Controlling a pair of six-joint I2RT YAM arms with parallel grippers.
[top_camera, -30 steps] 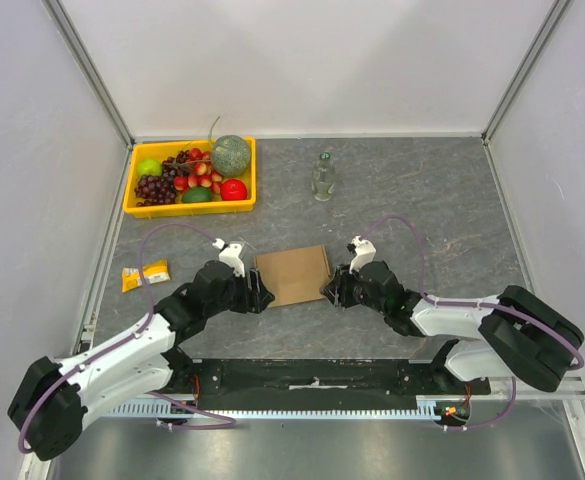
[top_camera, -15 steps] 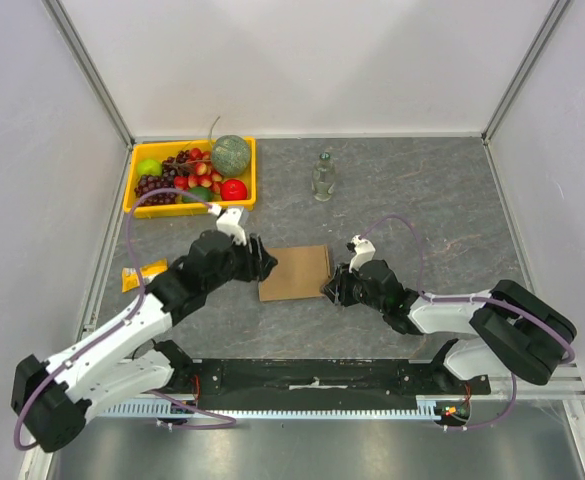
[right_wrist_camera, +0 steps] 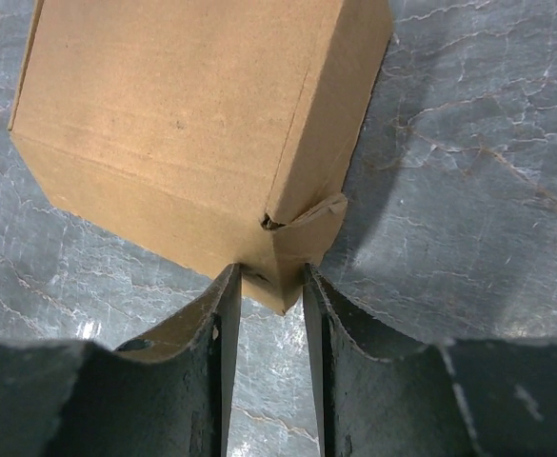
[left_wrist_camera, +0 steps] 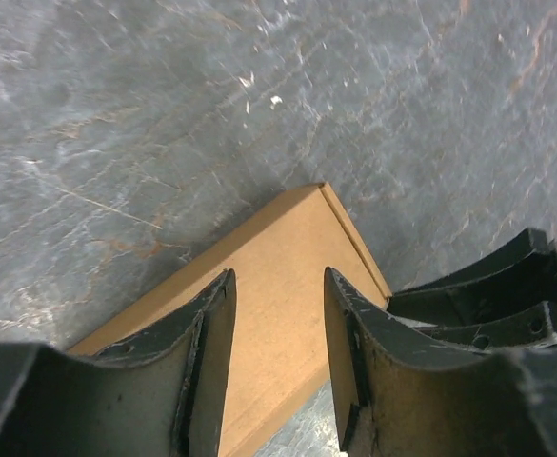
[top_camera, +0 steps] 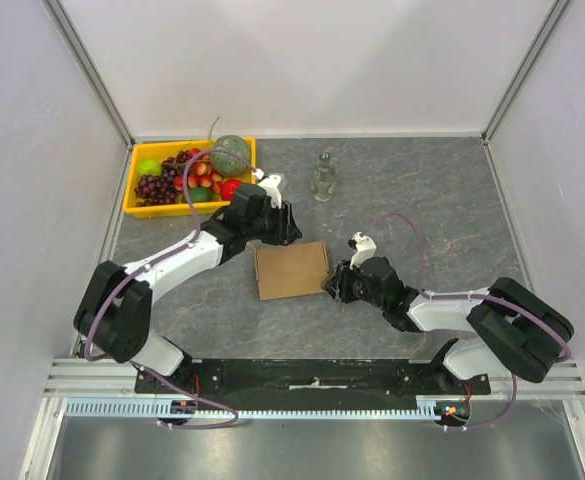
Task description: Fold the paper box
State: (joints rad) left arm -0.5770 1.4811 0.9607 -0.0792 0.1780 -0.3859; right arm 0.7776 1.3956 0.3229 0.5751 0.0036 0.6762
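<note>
— Where is the box (top_camera: 292, 271) sitting?

— It is lying on the grey table (top_camera: 422, 190), closed up into a flat brown pack, with one arm reaching in at each side of it.

— What is the right gripper (right_wrist_camera: 267, 286) doing?

— It is coming at the box's near right corner. Its fingers (right_wrist_camera: 216, 333) are standing narrow, and the corner is sitting between them, touching both. So it is pinching the box there. In the wrist view a small flap end is bulging out of the side wall just above that corner.

— And the left gripper (left_wrist_camera: 278, 286)?

— It is hovering at the box's far edge, pointing down over the lid. Its fingers (left_wrist_camera: 211, 343) are standing about half spread, with only bare cardboard showing in the gap. It is holding nothing.

— Is anything else lying around the box?

— A yellow tray (top_camera: 132, 205) of fruit is sitting well beyond the box, off to its far left. A small glass bottle (top_camera: 322, 178) is standing upright beyond the box's far edge, well apart from it.
</note>
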